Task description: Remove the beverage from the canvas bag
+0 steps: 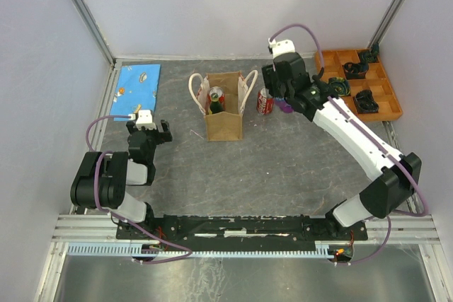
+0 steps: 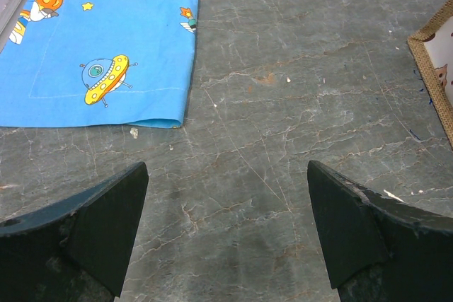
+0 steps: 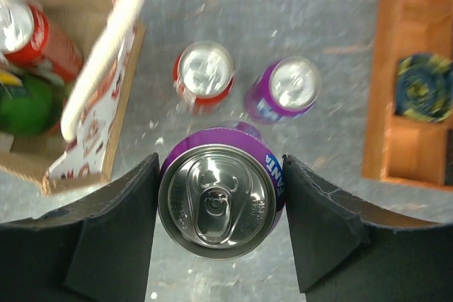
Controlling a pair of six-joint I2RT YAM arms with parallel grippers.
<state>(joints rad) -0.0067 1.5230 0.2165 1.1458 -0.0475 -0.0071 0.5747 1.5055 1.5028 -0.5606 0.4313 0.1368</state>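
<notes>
Right pincer grips a purple soda can by its sides. The can is upright with its silver top toward the wrist camera and is held higher than the drinks below it. Two of these stand on the grey stone table, just beside each other: a red can and a second purple can. They stand between the canvas bag and the orange compartment tray. The bag stands upright and open, left of the held can. Inside it are a second red can and a green bottle. One white loop handle leans out toward the standing cans.

Left pincer is spread wide with nothing between its fingers. It hangs over bare table near the blue spaceship-print cloth, well apart from the bag.
</notes>
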